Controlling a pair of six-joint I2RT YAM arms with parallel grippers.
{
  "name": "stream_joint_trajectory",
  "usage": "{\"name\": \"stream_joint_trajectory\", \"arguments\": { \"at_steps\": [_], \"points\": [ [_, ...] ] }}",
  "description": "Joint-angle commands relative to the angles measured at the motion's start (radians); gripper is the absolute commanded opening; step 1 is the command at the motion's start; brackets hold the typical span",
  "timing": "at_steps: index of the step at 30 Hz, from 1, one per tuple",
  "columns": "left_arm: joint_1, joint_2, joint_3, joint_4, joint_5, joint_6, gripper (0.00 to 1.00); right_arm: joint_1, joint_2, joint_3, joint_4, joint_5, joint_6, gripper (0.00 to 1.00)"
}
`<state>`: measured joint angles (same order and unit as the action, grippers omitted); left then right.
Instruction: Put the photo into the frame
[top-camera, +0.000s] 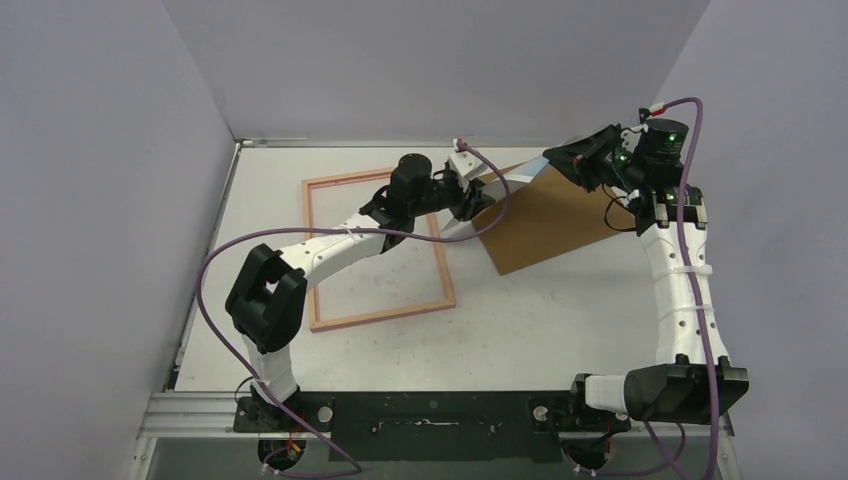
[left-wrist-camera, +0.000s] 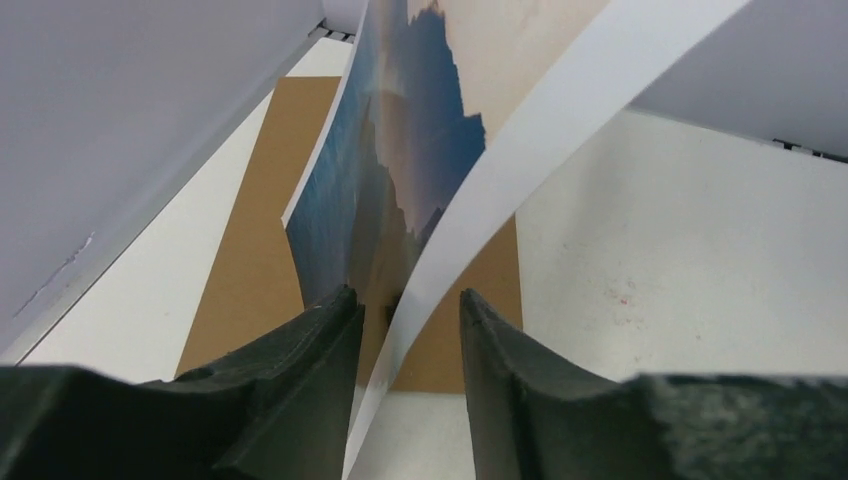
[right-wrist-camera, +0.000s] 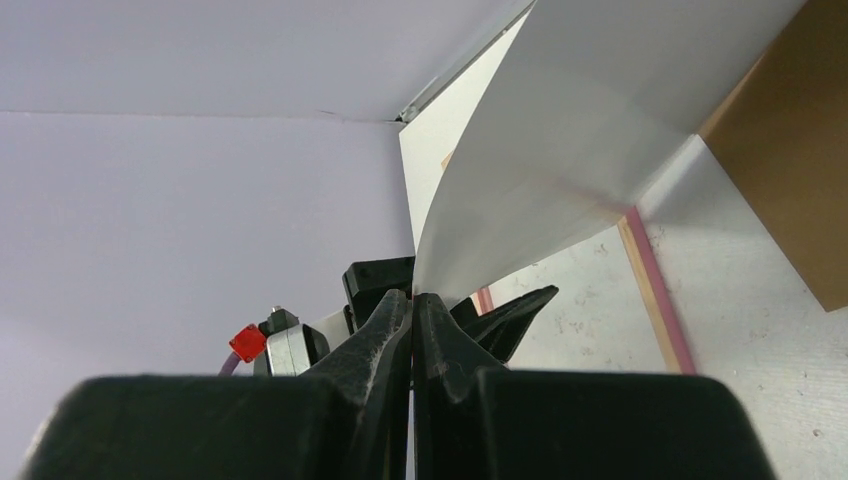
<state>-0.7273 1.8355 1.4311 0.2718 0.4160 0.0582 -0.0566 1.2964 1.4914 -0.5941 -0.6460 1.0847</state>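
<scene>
The photo (top-camera: 516, 174) hangs in the air, bowed, between my two grippers over the far middle of the table. My right gripper (right-wrist-camera: 412, 297) is shut on one edge of it, and the photo's white back (right-wrist-camera: 560, 150) curves away in that view. My left gripper (left-wrist-camera: 405, 300) stands open around the opposite edge. Its jaws are apart, with the white border running between them and a gap on the right side. The seascape side of the photo (left-wrist-camera: 400, 150) faces left there. The pink frame (top-camera: 375, 250) lies flat on the table, left of the photo.
A brown backing board (top-camera: 550, 225) lies on the table under and to the right of the photo, beside the frame's right rail (right-wrist-camera: 655, 290). Grey walls close in the table at the back, left and right. Purple cables loop off both arms.
</scene>
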Motion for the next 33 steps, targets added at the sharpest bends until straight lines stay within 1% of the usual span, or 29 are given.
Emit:
{"name": "stream_joint_trajectory", "arguments": {
  "at_steps": [1,2,5,6,12,14,16,18,19,22,26,30,32,33],
  "points": [
    [-0.001,-0.041,-0.012,0.15,0.003,-0.009,0.35,0.013,-0.032,0.057,0.014,-0.029,0.014,0.0],
    [-0.001,-0.047,-0.016,0.147,0.002,-0.003,0.33,0.014,-0.03,0.057,0.014,-0.029,0.017,0.0],
    [-0.001,-0.052,-0.015,0.149,0.001,0.005,0.19,0.015,-0.027,0.054,0.02,-0.027,0.034,0.0],
    [-0.002,-0.05,-0.011,0.152,0.001,0.002,0.16,0.015,-0.025,0.053,0.024,-0.028,0.041,0.0],
    [-0.011,-0.054,-0.01,0.174,-0.024,0.015,0.15,0.017,-0.014,0.062,0.037,-0.036,0.059,0.0],
    [-0.012,-0.054,-0.01,0.178,-0.028,0.017,0.12,0.017,-0.012,0.063,0.043,-0.038,0.068,0.0],
    [-0.012,-0.057,-0.009,0.181,-0.032,0.007,0.08,0.017,-0.01,0.064,0.048,-0.035,0.078,0.0],
    [-0.012,-0.06,0.003,0.162,-0.031,0.003,0.0,0.018,-0.007,0.066,0.052,-0.03,0.085,0.01],
    [-0.012,-0.062,0.007,0.152,-0.035,0.002,0.0,0.018,-0.007,0.067,0.052,-0.026,0.088,0.06],
    [-0.011,-0.078,0.003,0.147,-0.058,-0.001,0.0,0.018,-0.009,0.065,0.055,-0.009,0.093,0.13],
    [-0.012,-0.092,0.009,0.138,-0.066,-0.015,0.0,0.018,-0.012,0.043,0.106,-0.001,0.122,0.27],
    [-0.011,-0.101,0.033,0.091,-0.072,-0.017,0.0,0.017,-0.003,0.049,0.17,-0.006,0.14,0.48],
    [-0.011,-0.109,0.037,0.069,-0.086,-0.018,0.0,0.018,-0.005,0.049,0.232,-0.006,0.144,0.64],
    [-0.011,-0.112,0.043,0.058,-0.092,-0.017,0.0,0.017,-0.013,0.032,0.294,-0.004,0.161,0.68]
  ]
}}
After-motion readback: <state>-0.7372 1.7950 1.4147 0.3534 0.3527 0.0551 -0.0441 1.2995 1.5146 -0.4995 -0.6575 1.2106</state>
